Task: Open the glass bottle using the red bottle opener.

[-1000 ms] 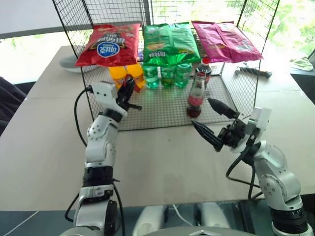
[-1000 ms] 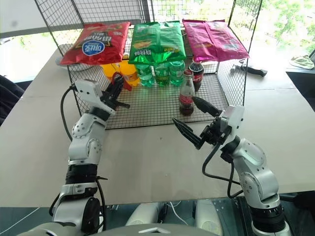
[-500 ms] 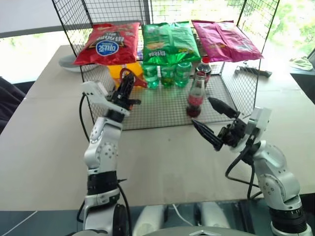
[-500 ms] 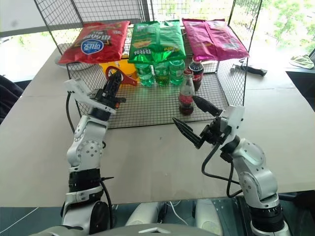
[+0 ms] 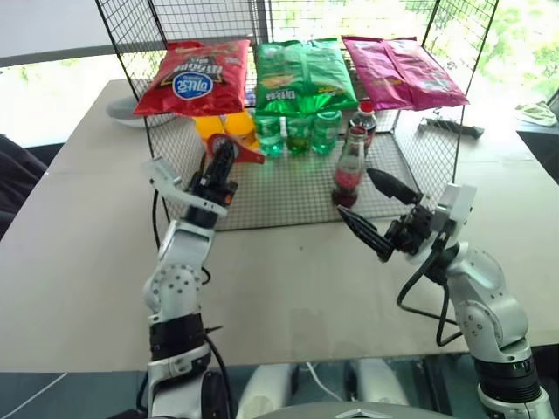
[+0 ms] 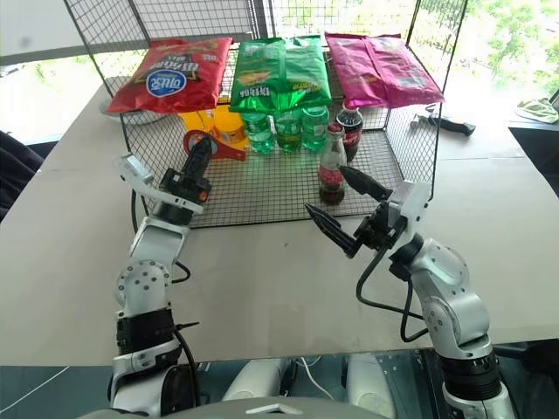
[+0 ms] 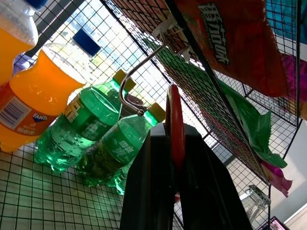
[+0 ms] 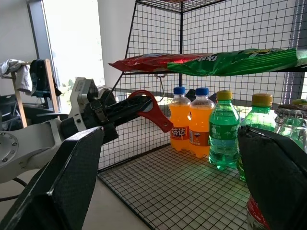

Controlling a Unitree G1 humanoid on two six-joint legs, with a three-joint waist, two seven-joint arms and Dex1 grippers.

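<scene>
Red bottle opener (image 6: 206, 145) clamped in left tool (image 6: 197, 157) — glass bottle (image 6: 331, 166) beyond wide-spread right tool (image 6: 336, 206).

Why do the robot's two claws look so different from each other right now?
The left gripper is shut on the red bottle opener; the right gripper is open and holds nothing. The left one is raised by the orange bottles; the right one sits just in front of the glass bottle. Both have two black fingers.
</scene>
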